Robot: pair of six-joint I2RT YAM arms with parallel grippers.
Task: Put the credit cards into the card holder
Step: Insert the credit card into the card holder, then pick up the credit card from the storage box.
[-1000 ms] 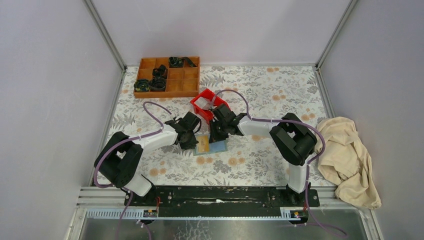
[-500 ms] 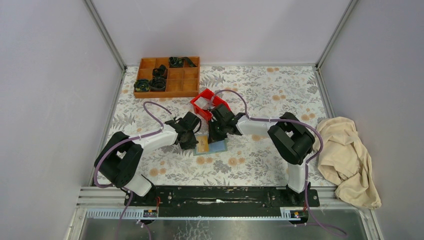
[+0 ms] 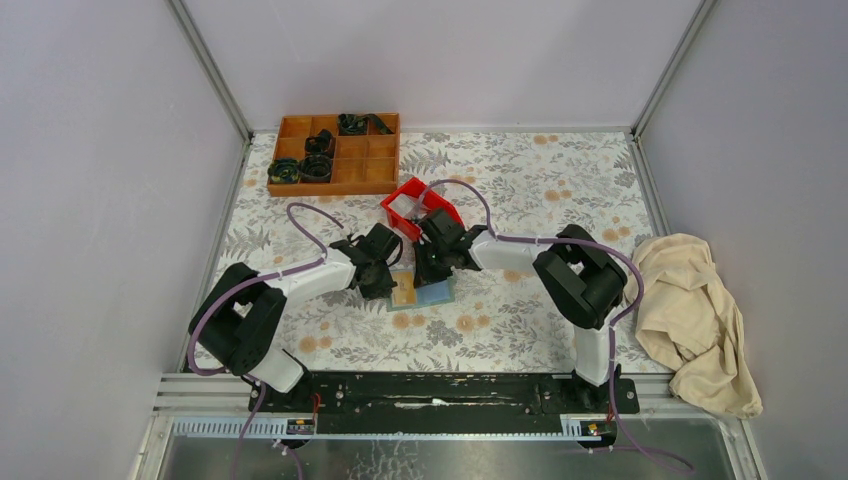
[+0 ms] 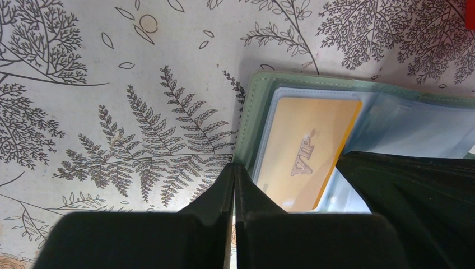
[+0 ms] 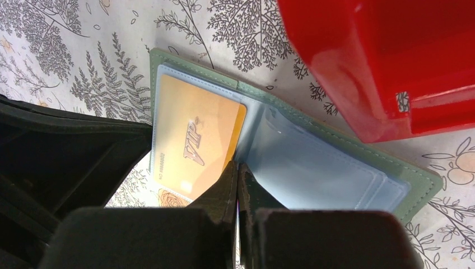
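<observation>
1. From above, the open sage-green card holder (image 3: 432, 293) lay on the floral table (image 3: 540, 180) between the two arms, just near of the red bin (image 3: 408, 200). The left gripper (image 3: 390, 283) and the right gripper (image 3: 425, 280) met over it.
2. In the left wrist view, the fingers were pressed together on nothing, tips at the holder's left rim. The yellow VIP card (image 4: 305, 143) sat in a pale sleeve.
3. In the right wrist view, the fingers were likewise pressed together, tips at the card's edge by the fold.
</observation>
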